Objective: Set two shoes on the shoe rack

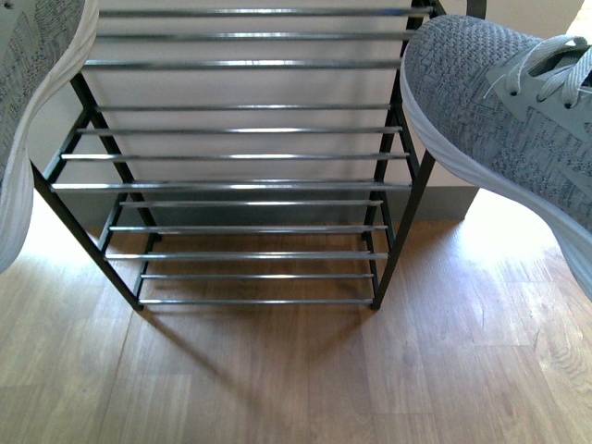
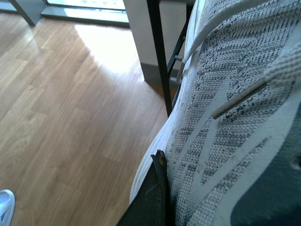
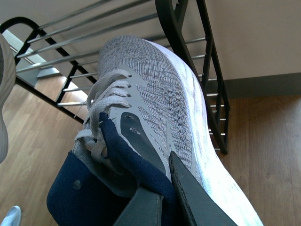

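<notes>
Grey-knit right sneaker (image 1: 499, 102) toe toward chrome-bar rack (image 1: 240, 185), right gripper (image 3: 162, 175) clamped on its navy collar. Left sneaker (image 1: 23, 111): left gripper (image 2: 161, 165) closure can't tell.

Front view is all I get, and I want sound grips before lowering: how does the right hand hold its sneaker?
Observer: The right hand pinches the right sneaker at its collar: one finger inside on the navy lining, one outside.
Operator: And the left?
Observer: The left hand shows only one finger, pressed on the knit side of the left sneaker, by the sole; the other is hidden.
Operator: Anything loose on the floor?
Observer: The edge of a pale blue shoe lies on the wood floor.
</notes>
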Controlling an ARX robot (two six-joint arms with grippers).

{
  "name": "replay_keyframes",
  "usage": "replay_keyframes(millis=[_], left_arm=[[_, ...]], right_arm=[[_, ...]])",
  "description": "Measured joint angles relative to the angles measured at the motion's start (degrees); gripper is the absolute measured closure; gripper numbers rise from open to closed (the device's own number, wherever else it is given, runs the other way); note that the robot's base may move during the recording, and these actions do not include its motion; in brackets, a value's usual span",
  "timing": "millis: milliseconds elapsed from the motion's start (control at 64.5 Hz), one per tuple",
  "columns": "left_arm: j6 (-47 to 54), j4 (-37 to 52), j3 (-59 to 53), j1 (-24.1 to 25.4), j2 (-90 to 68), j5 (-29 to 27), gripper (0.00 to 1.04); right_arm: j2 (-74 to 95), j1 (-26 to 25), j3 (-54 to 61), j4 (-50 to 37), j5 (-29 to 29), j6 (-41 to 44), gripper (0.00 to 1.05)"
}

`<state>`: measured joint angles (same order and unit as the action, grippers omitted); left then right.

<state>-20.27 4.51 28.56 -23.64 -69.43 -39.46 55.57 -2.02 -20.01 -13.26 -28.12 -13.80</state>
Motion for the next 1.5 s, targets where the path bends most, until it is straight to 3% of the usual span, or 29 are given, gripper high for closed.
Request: replay_keyframes(millis=[636,713,775,992,1209,1349,1504], left_arm=[[0.0,0.0,0.0,0.0,0.0,-0.2,1.03],[0.0,0.0,0.0,0.0,0.0,-0.2,1.03],[0.0,0.0,0.0,0.0,0.0,-0.2,1.03],[0.0,0.0,0.0,0.0,0.0,-0.2,1.03],[0.0,0.0,0.0,0.0,0.0,-0.1,1.03],[0.0,0.0,0.0,0.0,0.0,-0.2,1.03],[0.0,0.0,0.0,0.0,0.0,-0.2,1.03]], right_arm=[[0.0,0.0,-0.1,0.0,-0.2,0.0,1.03],[0.3,0.5,1.0,-5.6,-3.2,2.1,1.03],[0.8,2.7,0.5,-7.1,-2.0,2.8,1.03],[9.3,17.3,-6.0,-3.8,13.9,-5.4,1.03],[25.0,32.7,-17.0,-2.0,34.4,-22.4,1.03],[37.0,37.0,-26.3,-1.4,44.2,-31.6,1.03],[48.3,36.3,-35.6,-0.5,51.5,-37.7,1.03]])
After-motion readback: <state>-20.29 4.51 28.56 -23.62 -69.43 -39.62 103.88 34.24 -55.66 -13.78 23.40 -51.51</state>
